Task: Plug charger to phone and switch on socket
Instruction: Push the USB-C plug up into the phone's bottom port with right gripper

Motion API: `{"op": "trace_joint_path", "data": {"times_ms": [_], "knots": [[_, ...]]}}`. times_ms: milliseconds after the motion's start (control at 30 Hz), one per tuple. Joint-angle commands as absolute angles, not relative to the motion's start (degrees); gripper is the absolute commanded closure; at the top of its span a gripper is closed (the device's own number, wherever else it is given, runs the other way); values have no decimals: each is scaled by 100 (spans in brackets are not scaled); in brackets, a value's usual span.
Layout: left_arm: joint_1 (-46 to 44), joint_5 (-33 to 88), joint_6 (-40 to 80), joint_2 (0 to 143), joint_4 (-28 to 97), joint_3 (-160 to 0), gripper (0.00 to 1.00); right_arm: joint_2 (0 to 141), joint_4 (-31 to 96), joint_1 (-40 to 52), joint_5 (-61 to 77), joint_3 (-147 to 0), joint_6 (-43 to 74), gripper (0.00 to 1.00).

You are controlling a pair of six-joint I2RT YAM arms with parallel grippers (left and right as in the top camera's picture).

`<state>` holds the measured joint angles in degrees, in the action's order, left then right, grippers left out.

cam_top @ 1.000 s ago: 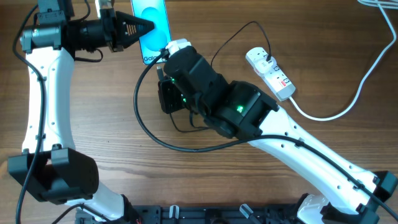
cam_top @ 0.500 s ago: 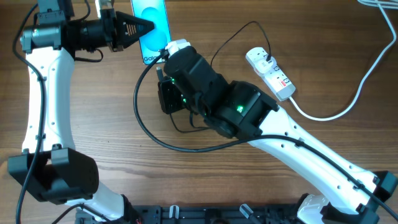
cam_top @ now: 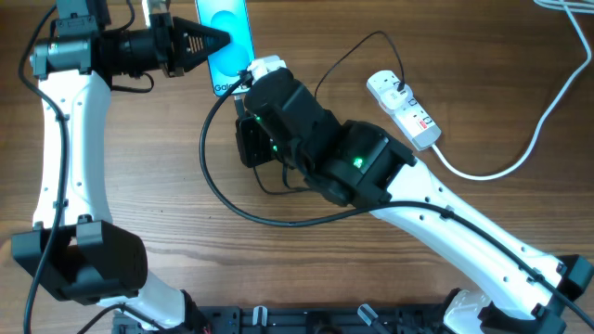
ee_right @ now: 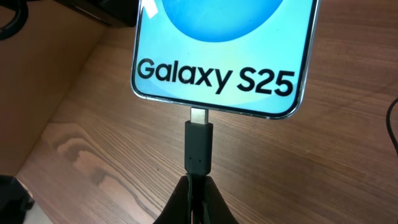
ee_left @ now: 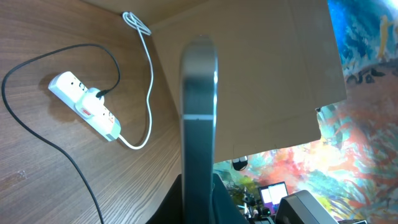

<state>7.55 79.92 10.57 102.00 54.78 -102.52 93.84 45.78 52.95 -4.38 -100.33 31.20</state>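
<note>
The right gripper is pinched closed on the black charger plug, just below the Galaxy S25 phone. The plug's metal tip meets the phone's bottom port, still partly showing. The left gripper clamps the phone from its left side. The white power strip lies well right of the phone.

The phone occupies the 12 o'clock half of the view, screen facing the camera, with "Galaxy S25" printed in black on its white lower band. At 6 o'clock, the right tool is closed on the rear end of the black charger plug. The plug stands vertical. Its bare metal tip meets the phone's bottom edge, and some metal remains exposed. The wood-grain bench lies behind.
</note>
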Motion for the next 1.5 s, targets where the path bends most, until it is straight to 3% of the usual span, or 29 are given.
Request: {"op": "trace_joint_path", "data": {"times_ms": [0, 933, 1233, 1467], "knots": [[762, 8110, 939, 10169, 5448, -10309, 96, 9336, 4543, 5280, -558, -10051, 3015, 95], [760, 8112, 937, 10169, 5468, -10309, 96, 9336, 4239, 5266, -755, -10051, 2993, 95], [760, 8112, 937, 10169, 5551, -10309, 96, 9338, 3852, 5140, -801, -10051, 2095, 95], [760, 8112, 937, 10169, 5638, -10309, 96, 9338, 3651, 5133, -926, -10051, 2056, 95]]}}
